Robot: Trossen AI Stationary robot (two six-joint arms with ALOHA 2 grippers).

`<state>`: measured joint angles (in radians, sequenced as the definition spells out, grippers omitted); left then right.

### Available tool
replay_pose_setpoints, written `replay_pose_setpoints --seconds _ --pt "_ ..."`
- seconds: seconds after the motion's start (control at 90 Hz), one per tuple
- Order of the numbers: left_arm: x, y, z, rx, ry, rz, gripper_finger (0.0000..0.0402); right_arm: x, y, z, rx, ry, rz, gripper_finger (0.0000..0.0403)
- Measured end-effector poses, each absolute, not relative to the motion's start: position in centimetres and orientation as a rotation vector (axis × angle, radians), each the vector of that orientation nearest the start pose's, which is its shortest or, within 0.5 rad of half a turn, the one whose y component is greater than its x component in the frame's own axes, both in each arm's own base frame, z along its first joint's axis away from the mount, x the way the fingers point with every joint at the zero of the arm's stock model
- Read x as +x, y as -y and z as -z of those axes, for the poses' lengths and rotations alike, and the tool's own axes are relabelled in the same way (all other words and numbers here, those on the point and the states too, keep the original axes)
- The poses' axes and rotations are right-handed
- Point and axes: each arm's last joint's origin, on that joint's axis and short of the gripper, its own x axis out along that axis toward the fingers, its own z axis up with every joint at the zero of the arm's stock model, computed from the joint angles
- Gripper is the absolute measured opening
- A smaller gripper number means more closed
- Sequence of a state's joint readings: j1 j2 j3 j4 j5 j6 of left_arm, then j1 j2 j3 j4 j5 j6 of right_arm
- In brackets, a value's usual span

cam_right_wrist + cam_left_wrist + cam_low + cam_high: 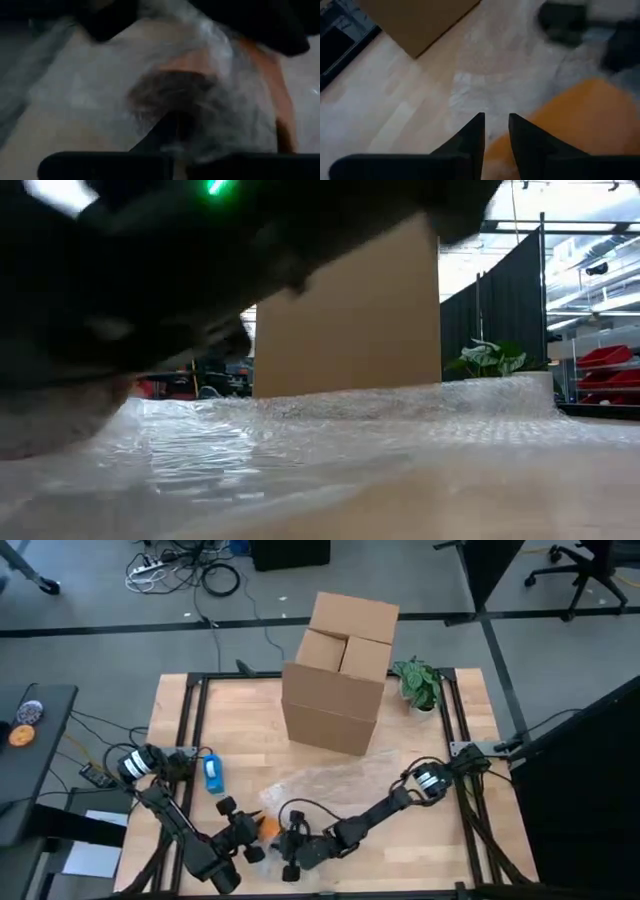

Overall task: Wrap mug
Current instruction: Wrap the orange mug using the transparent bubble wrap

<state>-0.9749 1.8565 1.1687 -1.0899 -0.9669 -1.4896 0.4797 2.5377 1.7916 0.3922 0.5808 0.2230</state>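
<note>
while both pincers flank the orange mug [267,827], no writing reads.

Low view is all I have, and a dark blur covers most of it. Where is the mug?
Observer: The orange mug sits at the table's front edge, between the left tool and the right tool.
Operator: Is the wrap on it yet?
Observer: The right wrist view shows bubble wrap draped over the mug's dark opening.
Operator: What is the left tool doing?
Observer: In its wrist view its fingers stand close together with a narrow gap, right beside the mug's orange wall.
Operator: Anything else near the left arm?
Observer: A blue object lies on the table beside it; I cannot tell what it is.
</note>
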Motion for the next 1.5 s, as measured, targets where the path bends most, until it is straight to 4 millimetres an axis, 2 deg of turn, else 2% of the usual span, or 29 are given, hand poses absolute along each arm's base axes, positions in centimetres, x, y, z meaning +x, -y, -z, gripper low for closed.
replay_pose_setpoints --seconds 0.122,0.256,0.489,0.733,0.878,0.967,1.044,1.167,1.267,1.5 --pt "19.1 23.9 -16.5 0.086 -0.661 -0.61 0.0071 49.5 -23.2 -8.4 0.056 -0.186 0.211 0.0" --pt "19.1 23.9 -16.5 0.079 -0.658 -0.607 0.0071 49.4 -23.5 -8.3 0.07 -0.173 0.247 0.0" --pt "19.2 24.0 -16.5 0.076 -0.655 -0.606 0.0071 47.2 -26.9 -8.4 0.035 -0.2 0.266 0.0" --pt "19.2 24.0 -16.5 0.076 -0.658 -0.606 0.0071 45.0 -29.5 -12.0 -0.034 -0.207 0.31 0.0" --pt "19.1 24.0 -16.4 0.072 -0.66 -0.604 0.0071 44.2 -30.7 -12.8 -0.059 -0.206 0.249 0.0" --pt "19.1 24.0 -16.4 0.07 -0.665 -0.604 0.0071 44.1 -31.3 -12.9 -0.035 -0.215 0.137 0.0" --pt "19.1 24.0 -16.4 0.07 -0.666 -0.604 0.0071 44.7 -30.8 -12.4 0.013 -0.226 0.079 0.0" --pt "19.1 24.1 -16.4 0.063 -0.665 -0.602 0.0071 46.2 -28.6 -11.2 0.006 -0.241 0.151 0.0" --pt "19.2 24.1 -16.4 0.054 -0.659 -0.599 0.0071 47.3 -26.6 -11.2 0.001 -0.234 0.199 0.0" --pt "19.3 24.2 -16.4 0.053 -0.624 -0.595 0.0071 49.3 -23.2 -11.1 0.033 -0.266 0.15 0.0"
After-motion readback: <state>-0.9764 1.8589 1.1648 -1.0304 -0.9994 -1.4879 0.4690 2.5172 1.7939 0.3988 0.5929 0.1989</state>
